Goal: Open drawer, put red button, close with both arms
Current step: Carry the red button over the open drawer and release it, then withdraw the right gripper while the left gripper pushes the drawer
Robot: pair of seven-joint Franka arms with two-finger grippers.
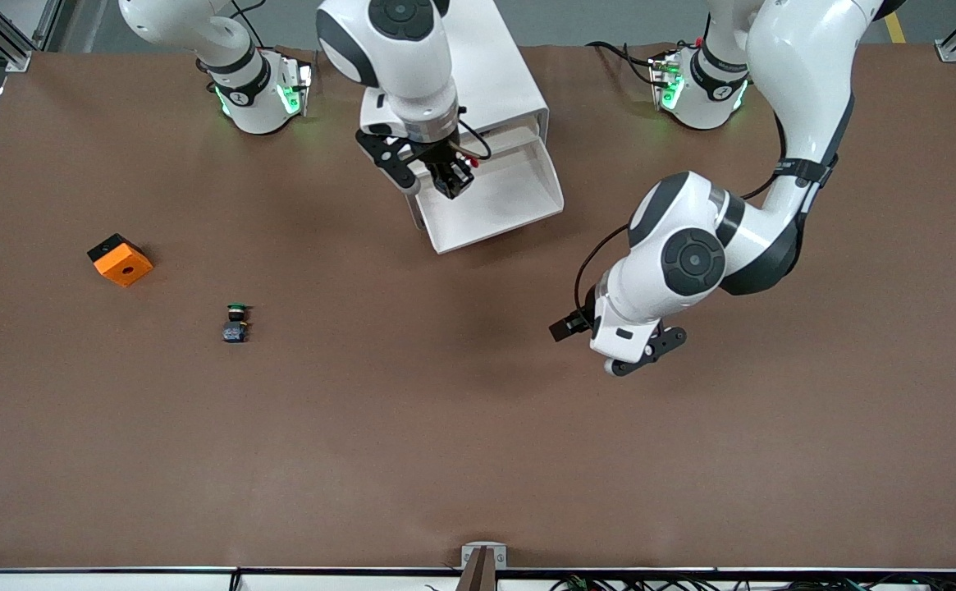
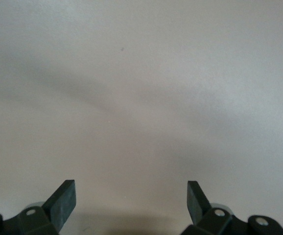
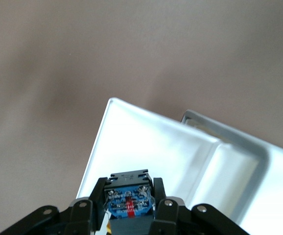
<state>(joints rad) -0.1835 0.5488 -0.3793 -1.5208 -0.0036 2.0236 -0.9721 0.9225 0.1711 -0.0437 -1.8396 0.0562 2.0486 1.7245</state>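
My right gripper (image 1: 453,182) is shut on the red button (image 1: 458,174) and holds it over the open white drawer (image 1: 519,220), near the drawer's side toward the right arm's end. In the right wrist view the button's dark blue-black body (image 3: 128,197) sits clamped between the fingers (image 3: 98,190), with the drawer's inside (image 3: 180,156) below it. The red cap is hidden there. My left gripper (image 1: 638,357) is open and empty and waits over bare table, nearer to the front camera than the drawer. The left wrist view shows its spread fingertips (image 2: 63,198) over plain table only.
The drawer pulls out of a white cabinet (image 1: 502,74) between the arms' bases. A green-capped button (image 1: 235,322) and an orange block (image 1: 120,259) lie on the brown table toward the right arm's end.
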